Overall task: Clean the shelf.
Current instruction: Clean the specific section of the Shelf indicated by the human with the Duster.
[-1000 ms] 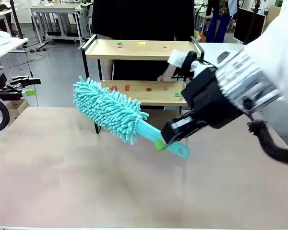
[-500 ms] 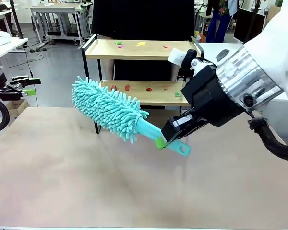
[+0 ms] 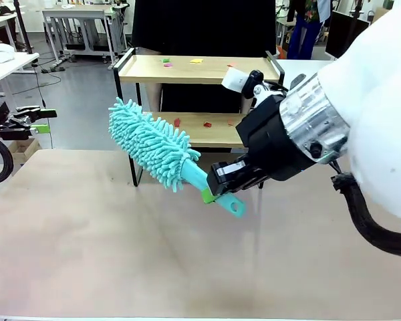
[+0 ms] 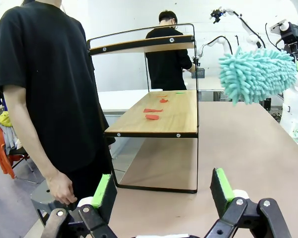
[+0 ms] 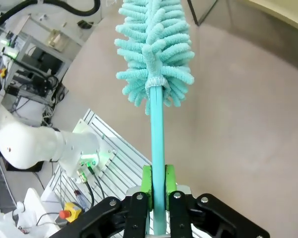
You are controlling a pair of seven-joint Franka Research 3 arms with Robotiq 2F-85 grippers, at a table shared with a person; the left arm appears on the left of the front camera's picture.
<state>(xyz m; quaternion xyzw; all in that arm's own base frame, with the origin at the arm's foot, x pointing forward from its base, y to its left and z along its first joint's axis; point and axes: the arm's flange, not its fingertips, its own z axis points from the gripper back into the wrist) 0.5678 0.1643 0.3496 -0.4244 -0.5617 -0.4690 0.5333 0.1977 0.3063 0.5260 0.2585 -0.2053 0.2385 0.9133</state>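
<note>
The shelf stands at the table's far edge, with small coloured scraps on both wooden boards. My right gripper is shut on the teal handle of a fluffy teal duster. The duster's head is tilted up to the left in front of the shelf's lower left end; I cannot tell whether it touches. The right wrist view shows the gripper clamping the handle, with the duster pointing away over the table. My left gripper is open and faces the shelf end-on, with red scraps on the lower board.
A person in black stands behind the shelf and appears at the left in the left wrist view. The brown table top lies bare in front of the shelf. My left gripper sits at the far left edge.
My right gripper has carried the duster left and a little toward the shelf, with the head raised slightly. The person's hand seen at the lower board is no longer visible.
</note>
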